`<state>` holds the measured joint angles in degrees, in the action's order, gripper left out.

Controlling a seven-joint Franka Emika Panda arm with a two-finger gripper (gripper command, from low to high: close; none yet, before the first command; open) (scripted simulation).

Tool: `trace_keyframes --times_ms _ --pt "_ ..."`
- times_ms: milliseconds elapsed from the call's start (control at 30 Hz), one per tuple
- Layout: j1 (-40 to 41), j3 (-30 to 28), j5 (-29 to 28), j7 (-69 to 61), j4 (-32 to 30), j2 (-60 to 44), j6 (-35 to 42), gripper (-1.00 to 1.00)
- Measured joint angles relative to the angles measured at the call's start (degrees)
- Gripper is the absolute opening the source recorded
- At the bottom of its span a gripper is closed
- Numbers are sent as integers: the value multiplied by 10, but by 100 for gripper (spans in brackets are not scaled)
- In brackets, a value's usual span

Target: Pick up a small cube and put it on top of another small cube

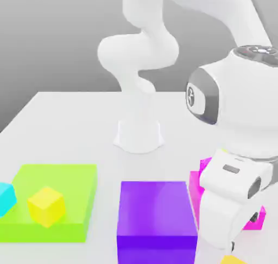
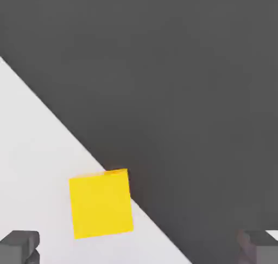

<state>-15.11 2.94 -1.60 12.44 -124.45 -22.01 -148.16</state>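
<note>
The small amber cube (image 2: 101, 203) lies on the white table right at its edge, and its top corner shows at the bottom of the exterior view (image 1: 234, 259). My gripper (image 2: 140, 251) hovers just above it, open, with both dark fingertips (image 2: 19, 246) spread wide and nothing between them. In the exterior view the white hand (image 1: 231, 249) hangs low at the right, directly over the cube. A small magenta-pink cube (image 1: 205, 164) pokes up behind the hand, mostly hidden by it.
A wide flat magenta block (image 1: 256, 218) lies behind the hand. A large purple block (image 1: 157, 217) stands to its left. Further left, a flat green block (image 1: 54, 179) carries a lemon-yellow cube (image 1: 46, 205), with a cyan cube (image 1: 5, 198) beside it.
</note>
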Motion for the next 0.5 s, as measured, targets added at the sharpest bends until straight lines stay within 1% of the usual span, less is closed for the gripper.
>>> trace_keyframes --times_ms 133,167,367,500 --pt "-8 -3 -13 -3 16 -83 -51 0" --pt "-9 -4 -15 -3 20 -102 -65 -100" --pt "-10 -5 -16 -3 22 -112 -72 -100" --pt "-7 -1 -11 -6 10 -58 -30 -100"
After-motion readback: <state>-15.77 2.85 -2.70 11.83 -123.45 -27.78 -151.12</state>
